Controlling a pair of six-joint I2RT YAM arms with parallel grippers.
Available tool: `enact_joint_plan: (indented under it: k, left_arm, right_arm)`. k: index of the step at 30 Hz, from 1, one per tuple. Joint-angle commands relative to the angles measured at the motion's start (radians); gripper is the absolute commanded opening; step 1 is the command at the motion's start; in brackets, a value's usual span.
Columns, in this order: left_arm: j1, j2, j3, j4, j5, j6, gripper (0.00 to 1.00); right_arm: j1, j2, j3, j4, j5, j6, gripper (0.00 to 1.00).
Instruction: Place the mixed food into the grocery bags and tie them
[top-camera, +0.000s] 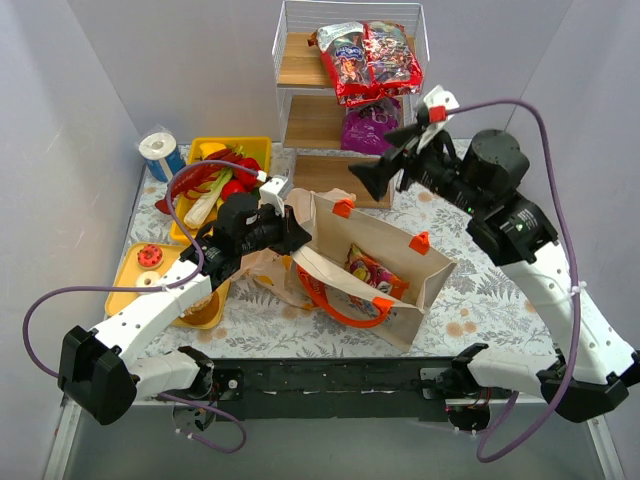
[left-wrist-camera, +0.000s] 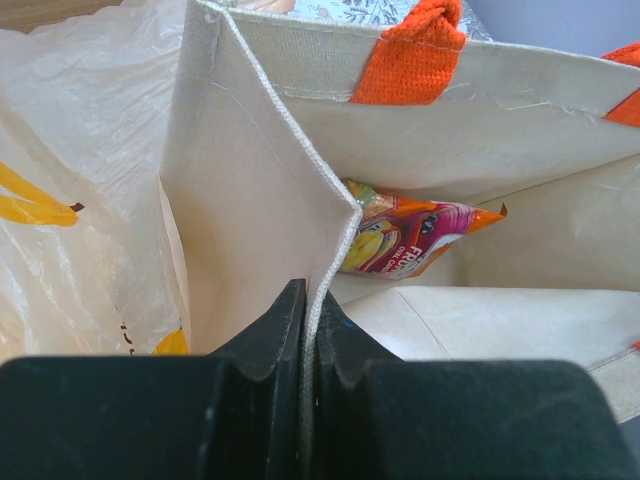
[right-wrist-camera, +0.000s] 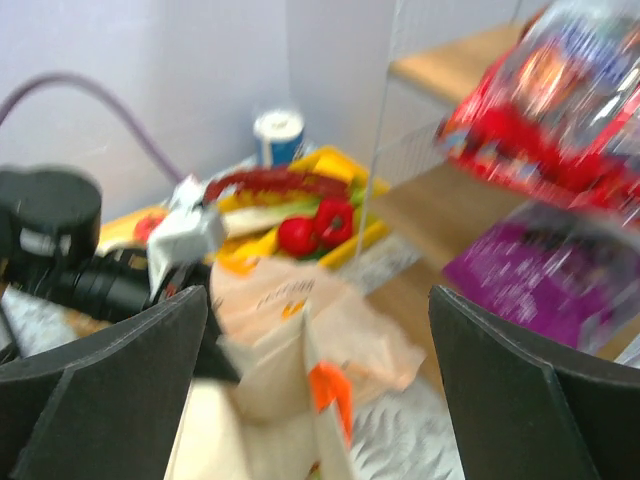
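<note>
Left gripper (left-wrist-camera: 308, 330) jaws are found closed on the corner rim of the beige tote (left-wrist-camera: 250, 190), evidently so that its mouth is held open. One snack packet (left-wrist-camera: 400, 235) is seen inside. Right gripper (right-wrist-camera: 318, 310) is spread wide and empty, directed towards the shelved crisp packets (top-camera: 365, 55).

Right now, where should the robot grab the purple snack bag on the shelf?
Probably pinch its front edge, coming in level from the front. The purple snack bag lies on the middle shelf, with the top shelf and red packets right above, so overhead looks blocked.
</note>
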Motion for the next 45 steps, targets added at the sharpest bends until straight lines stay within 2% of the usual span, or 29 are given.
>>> enact_joint_plan:
  k: [1, 8, 14, 21, 25, 27, 28, 30, 33, 34, 35, 36, 41, 45]
  left_arm:
    - [-0.002, -0.001, -0.025, -0.018, -0.017, 0.016, 0.00]
    - [-0.001, 0.019, -0.016, -0.023, -0.004, 0.016, 0.00]
    - [-0.001, 0.019, -0.016, -0.026, -0.013, 0.019, 0.00]
    - [-0.001, 0.013, -0.016, -0.032, -0.022, 0.022, 0.00]
    - [-0.001, 0.010, -0.016, -0.040, -0.039, 0.026, 0.00]
    - [-0.001, 0.007, -0.015, -0.043, -0.043, 0.028, 0.00]
    - [-0.001, 0.005, -0.013, -0.043, -0.043, 0.027, 0.00]
    - [-0.001, 0.005, -0.015, -0.041, -0.043, 0.028, 0.00]
    - [-0.001, 0.002, -0.013, -0.046, -0.043, 0.028, 0.00]
    - [-0.001, 0.001, -0.013, -0.046, -0.043, 0.028, 0.00]
    - [-0.001, -0.001, -0.015, -0.046, -0.043, 0.028, 0.00]
    - [-0.001, -0.003, -0.015, -0.044, -0.045, 0.028, 0.00]
    - [-0.001, -0.004, -0.013, -0.043, -0.045, 0.025, 0.00]
    - [-0.001, -0.001, -0.012, -0.044, -0.039, 0.023, 0.00]
  right_arm:
    - [0.001, 0.152, 0.210, 0.035, 0.117, -0.159, 0.99]
    - [0.003, 0.401, 0.431, 0.096, 0.258, -0.355, 0.99]
    - [0.009, 0.515, 0.459, 0.211, 0.369, -0.488, 0.99]
    - [0.010, 0.608, 0.499, 0.279, 0.465, -0.531, 0.98]
    - [0.010, 0.610, 0.513, 0.289, 0.424, -0.496, 0.84]
    - [0.010, 0.593, 0.491, 0.289, 0.393, -0.476, 0.82]
    - [0.009, 0.581, 0.487, 0.291, 0.384, -0.464, 0.74]
    - [0.009, 0.582, 0.499, 0.289, 0.381, -0.458, 0.68]
    - [0.009, 0.619, 0.543, 0.227, 0.415, -0.472, 0.47]
    - [0.009, 0.631, 0.581, 0.216, 0.421, -0.478, 0.26]
    - [0.009, 0.642, 0.609, 0.204, 0.424, -0.478, 0.11]
    - [0.009, 0.659, 0.637, 0.178, 0.421, -0.478, 0.02]
    - [0.009, 0.654, 0.813, 0.165, 0.345, -0.458, 0.01]
    - [0.009, 0.540, 0.789, 0.252, 0.246, -0.427, 0.01]
